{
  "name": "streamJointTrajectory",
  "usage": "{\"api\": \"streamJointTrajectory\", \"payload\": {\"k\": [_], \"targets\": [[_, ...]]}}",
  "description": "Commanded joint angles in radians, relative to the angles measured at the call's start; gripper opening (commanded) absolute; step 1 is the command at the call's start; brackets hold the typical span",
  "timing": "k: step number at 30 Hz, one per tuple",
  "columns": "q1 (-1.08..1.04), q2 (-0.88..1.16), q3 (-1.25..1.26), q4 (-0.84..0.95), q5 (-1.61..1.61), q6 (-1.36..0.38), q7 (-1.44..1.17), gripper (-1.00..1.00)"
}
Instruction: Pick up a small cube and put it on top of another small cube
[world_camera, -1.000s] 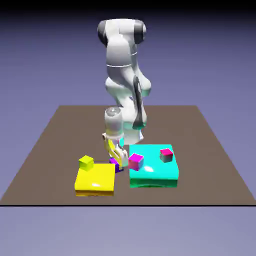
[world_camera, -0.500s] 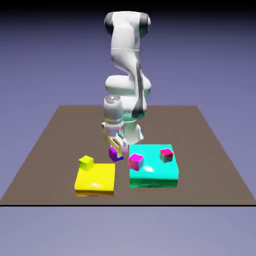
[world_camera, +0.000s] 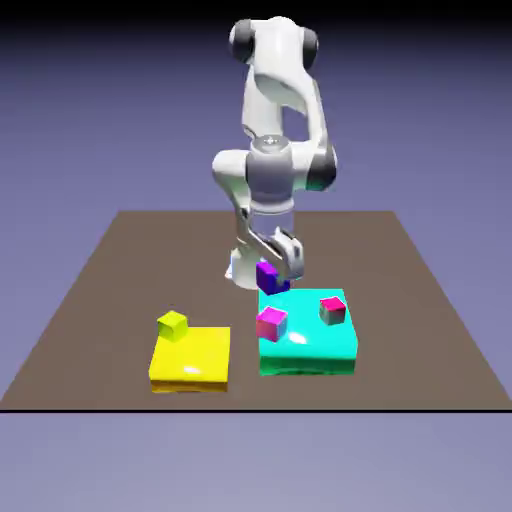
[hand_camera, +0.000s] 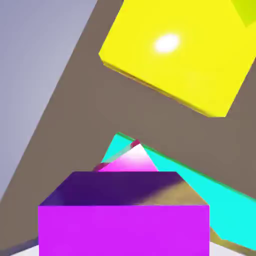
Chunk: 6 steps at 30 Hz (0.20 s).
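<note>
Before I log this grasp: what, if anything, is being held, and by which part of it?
The small purple cube, gripped by two opposite side faces between the fingertips of the end effector.

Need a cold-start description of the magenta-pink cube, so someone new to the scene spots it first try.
Find the flat teal block on the brown table, the big slab on the exterior view's right. The small magenta-pink cube sits at that slab's left edge. The other small cube on the slab, further right, has a red top and greyish sides; this one is pink on top too.
</note>
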<state>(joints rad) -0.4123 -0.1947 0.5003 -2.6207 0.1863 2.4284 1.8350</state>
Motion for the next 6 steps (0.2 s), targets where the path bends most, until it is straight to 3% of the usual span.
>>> {"api": "streamJointTrajectory", "payload": {"k": [1, 3, 4, 6], "targets": [[-0.001, 0.033, 0.004, -0.012, -0.015, 0.043, 0.012, -1.00], [-0.002, 0.072, 0.009, -0.026, -0.030, 0.093, 0.024, -1.00], [-0.002, 0.072, 0.009, -0.026, -0.030, 0.093, 0.024, 1.00], [-0.001, 0.039, 0.005, -0.014, -0.017, 0.050, 0.013, 1.00]]}}
